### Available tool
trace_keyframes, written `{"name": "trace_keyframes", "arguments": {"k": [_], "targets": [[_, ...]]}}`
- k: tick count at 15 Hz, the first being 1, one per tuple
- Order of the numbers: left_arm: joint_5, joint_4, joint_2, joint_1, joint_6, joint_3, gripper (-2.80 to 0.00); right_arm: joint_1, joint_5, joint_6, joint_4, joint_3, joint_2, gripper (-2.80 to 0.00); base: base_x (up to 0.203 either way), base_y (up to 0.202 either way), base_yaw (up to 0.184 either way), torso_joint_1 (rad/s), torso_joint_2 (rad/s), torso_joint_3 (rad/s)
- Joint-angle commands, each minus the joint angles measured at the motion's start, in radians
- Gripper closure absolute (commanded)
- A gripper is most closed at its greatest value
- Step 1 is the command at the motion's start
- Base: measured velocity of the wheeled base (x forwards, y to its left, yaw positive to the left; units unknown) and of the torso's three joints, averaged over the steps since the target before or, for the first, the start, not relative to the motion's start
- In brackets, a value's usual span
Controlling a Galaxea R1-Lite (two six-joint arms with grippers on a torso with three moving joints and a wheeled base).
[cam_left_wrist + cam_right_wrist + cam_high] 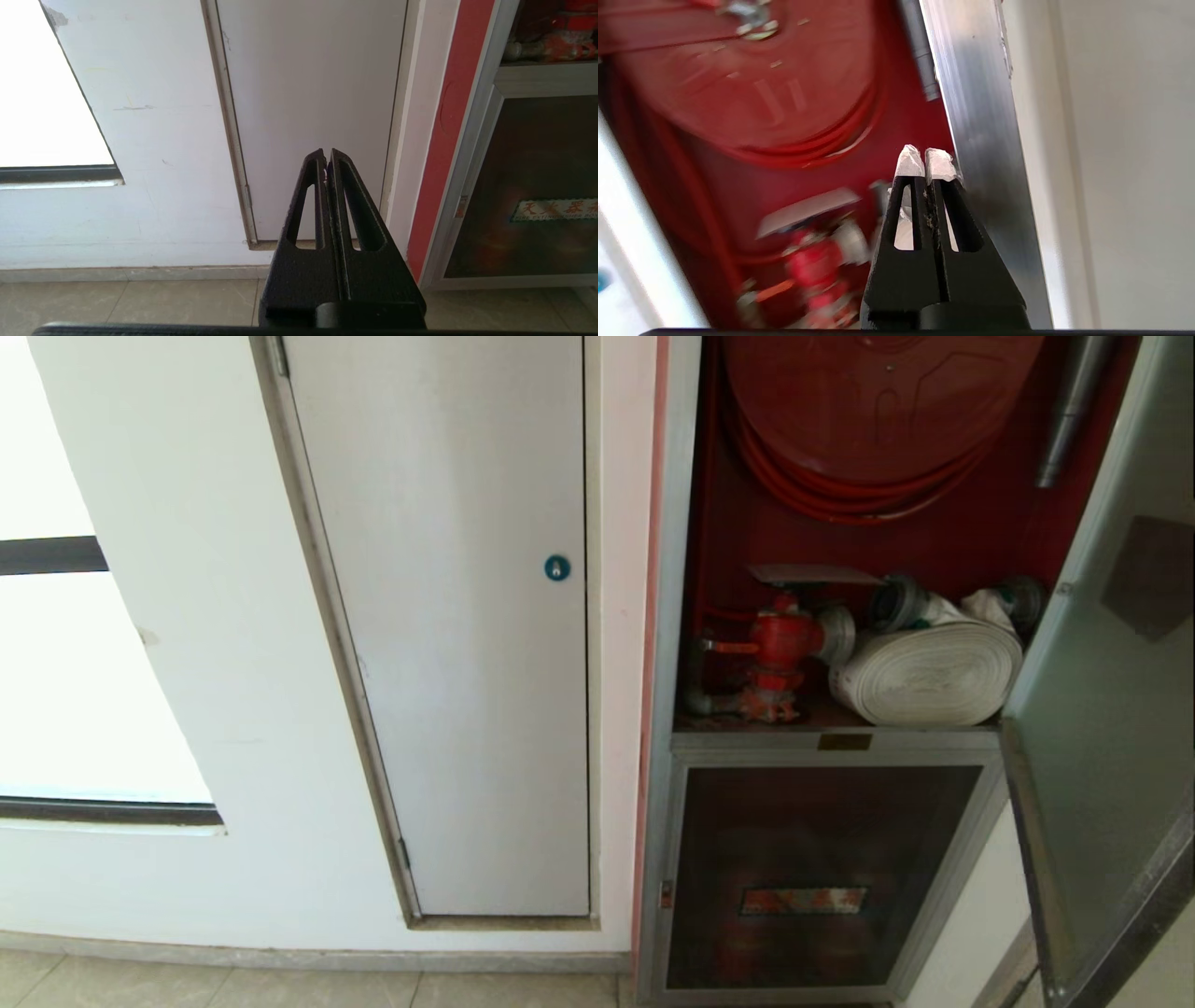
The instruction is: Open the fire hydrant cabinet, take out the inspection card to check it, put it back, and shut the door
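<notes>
White wall [187, 616], tiled floor [140, 298], fire hydrant cabinet [695, 523] open; left gripper [327, 156] and right gripper [927, 156] both closed, empty.

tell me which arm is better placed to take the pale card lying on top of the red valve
The right. The right gripper, shut and empty, already faces into the open red-lined fire hydrant cabinet, with the pale greyish inspection card on the red valve ahead. The left gripper points at the plain white door instead.

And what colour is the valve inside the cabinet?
Red; the valve in the cabinet shows best in the head view.
</notes>
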Motion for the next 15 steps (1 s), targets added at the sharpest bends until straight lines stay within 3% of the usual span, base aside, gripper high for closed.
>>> {"name": "trace_keyframes", "arguments": {"k": [1,6,11,15], "targets": [[0.000,-0.001,0.001,0.000,0.000,0.023,0.00,-0.058,-0.005,-0.001,-0.008,0.007,-0.032,0.00,0.000,0.000,0.000,0.000,0.00,0.000],[0.000,-0.001,0.001,0.000,0.000,0.023,0.00,-0.161,-0.008,-0.001,-0.005,0.064,-0.099,0.00,0.000,0.000,0.000,0.000,0.00,0.000],[0.000,-0.001,0.001,0.000,0.000,0.023,0.00,-0.370,-0.009,-0.001,-0.001,0.099,-0.150,0.00,0.000,0.000,0.000,0.000,0.00,0.000],[0.000,-0.001,0.001,0.000,0.000,0.023,0.00,-0.440,-0.009,0.000,0.123,0.098,-0.226,0.00,0.000,0.000,0.000,0.000,0.00,0.000]]}}
